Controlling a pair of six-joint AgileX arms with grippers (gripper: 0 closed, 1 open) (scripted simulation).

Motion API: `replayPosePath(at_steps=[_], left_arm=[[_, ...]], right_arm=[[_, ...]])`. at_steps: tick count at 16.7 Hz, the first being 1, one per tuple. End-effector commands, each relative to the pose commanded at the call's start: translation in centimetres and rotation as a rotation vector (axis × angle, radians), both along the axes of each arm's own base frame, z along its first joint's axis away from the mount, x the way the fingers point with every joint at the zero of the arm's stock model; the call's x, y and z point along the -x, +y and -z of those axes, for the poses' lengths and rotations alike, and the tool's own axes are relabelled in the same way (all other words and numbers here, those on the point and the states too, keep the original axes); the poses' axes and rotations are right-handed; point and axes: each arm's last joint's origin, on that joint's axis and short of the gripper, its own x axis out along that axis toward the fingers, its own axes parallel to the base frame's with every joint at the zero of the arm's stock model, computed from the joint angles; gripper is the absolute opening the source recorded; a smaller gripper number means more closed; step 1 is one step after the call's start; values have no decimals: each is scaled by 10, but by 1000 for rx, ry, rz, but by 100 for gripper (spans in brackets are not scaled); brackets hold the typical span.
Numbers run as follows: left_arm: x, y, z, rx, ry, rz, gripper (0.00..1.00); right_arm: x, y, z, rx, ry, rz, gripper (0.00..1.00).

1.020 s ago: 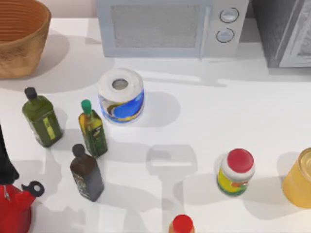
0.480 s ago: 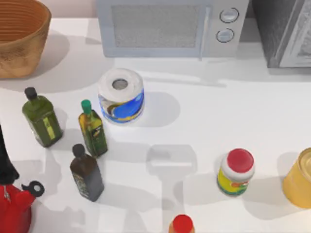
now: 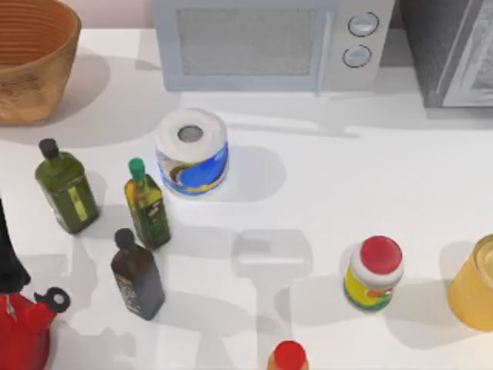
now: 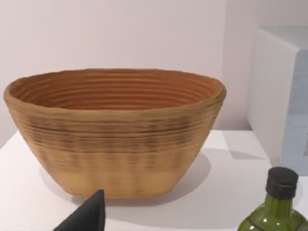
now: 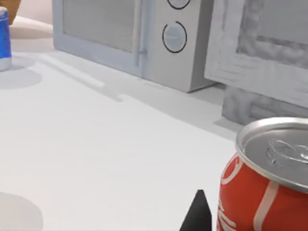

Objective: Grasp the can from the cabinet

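White tabletop (image 3: 323,193) carrying kitchen clutter: microwave (image 3: 269,42) sitting along the far edge, grey cabinet (image 3: 451,50) at the far right corner, wicker basket (image 3: 31,54) at the far left corner. Paper roll (image 3: 192,150) standing just in front of the microwave. Three dark oil bottles (image 3: 139,274) grouped toward the left edge, red kettle (image 3: 19,327) at the near left corner. Red-lidded jar (image 3: 373,274) and a yellow tub (image 3: 474,285) sitting toward the near right.

Red can (image 5: 269,183) showing close in the right wrist view, held upright in the right hand, its silver lid and pull tab facing up, cabinet door (image 5: 262,43) behind it. It is held in the right hand, not inside the cabinet. Cannot match it for certain to anything in the top view.

Right hand (image 5: 198,214): one dark fingertip (image 5: 198,214) poking up just beside the can; cannot tell whether the fingers are apart or together. Left hand (image 4: 86,216): one fingertip showing near the basket, apparently idling; spread unclear.

Handling judgement: can is looking thin-walled, smooth and slippery, light if empty, denting under hard squeeze. Best hold is probably across the mid-body, fingers level, moderate pressure, avoiding the tapered rim.
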Motion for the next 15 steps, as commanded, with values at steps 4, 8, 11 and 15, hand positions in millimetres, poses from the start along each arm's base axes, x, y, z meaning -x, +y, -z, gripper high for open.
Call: replayPosePath(at_steps=[4, 8, 11, 15], left_arm=[[0, 0, 0, 0, 0, 0, 100], [0, 0, 0, 0, 0, 0, 100], [0, 0, 0, 0, 0, 0, 100], [0, 0, 0, 0, 0, 0, 100]], right_arm=[[1, 6, -2, -14, 30, 12, 0], [-4, 11, -4, -29, 70, -4, 0], [-11, 13, -3, -38, 95, -30, 0], [-20, 15, 0, -40, 108, -56, 0]])
